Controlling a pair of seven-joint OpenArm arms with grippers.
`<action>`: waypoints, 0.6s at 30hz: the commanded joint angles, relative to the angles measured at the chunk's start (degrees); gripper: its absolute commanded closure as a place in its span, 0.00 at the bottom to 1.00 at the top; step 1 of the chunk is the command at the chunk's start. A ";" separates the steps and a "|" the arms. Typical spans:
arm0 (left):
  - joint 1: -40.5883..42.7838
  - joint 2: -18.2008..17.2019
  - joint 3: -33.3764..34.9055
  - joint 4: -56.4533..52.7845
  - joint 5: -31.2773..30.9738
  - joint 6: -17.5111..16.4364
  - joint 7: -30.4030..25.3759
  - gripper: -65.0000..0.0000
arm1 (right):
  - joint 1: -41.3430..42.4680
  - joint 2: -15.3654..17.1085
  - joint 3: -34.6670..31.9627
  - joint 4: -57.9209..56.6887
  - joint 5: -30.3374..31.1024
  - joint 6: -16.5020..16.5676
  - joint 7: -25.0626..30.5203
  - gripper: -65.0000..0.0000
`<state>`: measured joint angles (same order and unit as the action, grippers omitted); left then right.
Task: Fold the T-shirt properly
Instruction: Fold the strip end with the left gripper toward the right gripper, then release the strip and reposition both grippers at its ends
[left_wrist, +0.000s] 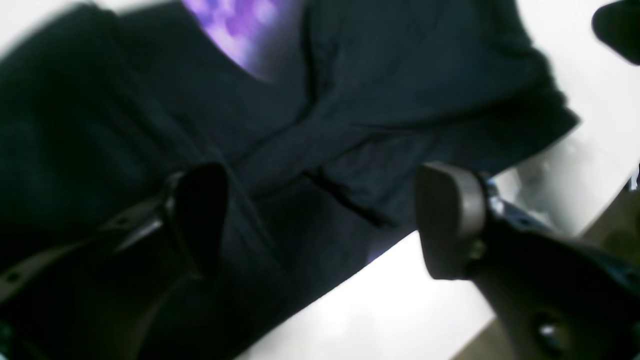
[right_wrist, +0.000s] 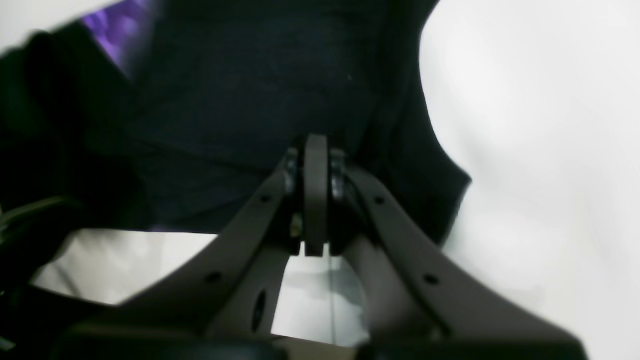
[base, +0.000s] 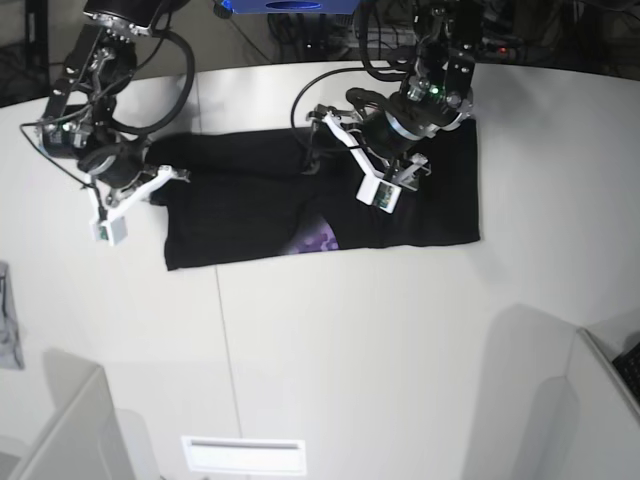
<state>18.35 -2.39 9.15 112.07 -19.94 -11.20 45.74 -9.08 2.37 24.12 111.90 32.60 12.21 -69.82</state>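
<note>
The T-shirt (base: 250, 200) lies as a long black band across the far half of the white desk (base: 400, 340), a purple print showing at its near edge. Wide bare desk lies in front and to both sides. The left pincer (left_wrist: 320, 220) hangs spread over the cloth, holding nothing. The right pincer (right_wrist: 316, 150) is pressed together at the shirt's end; whether it pinches fabric I cannot tell.

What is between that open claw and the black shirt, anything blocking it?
Nothing visible. The left claw hangs open right over the T-shirt, with only bare black cloth and white desk showing between its fingers.
</note>
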 joint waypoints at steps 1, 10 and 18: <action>1.04 0.33 -2.33 2.87 -0.50 -0.36 -1.38 0.33 | 1.04 0.84 2.12 0.94 3.31 -0.03 0.15 1.00; 8.60 -4.07 -30.73 1.99 -13.07 -0.71 -1.82 1.00 | 8.33 6.11 6.52 -8.64 17.73 -0.03 -6.27 0.12; 10.09 -7.76 -51.74 -2.84 -11.57 -10.91 -1.82 1.00 | 13.70 10.07 5.99 -28.51 17.38 -0.03 -0.73 0.14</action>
<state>28.34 -9.54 -42.39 108.51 -31.14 -22.59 44.99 4.08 11.38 29.87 82.32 49.10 12.05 -70.52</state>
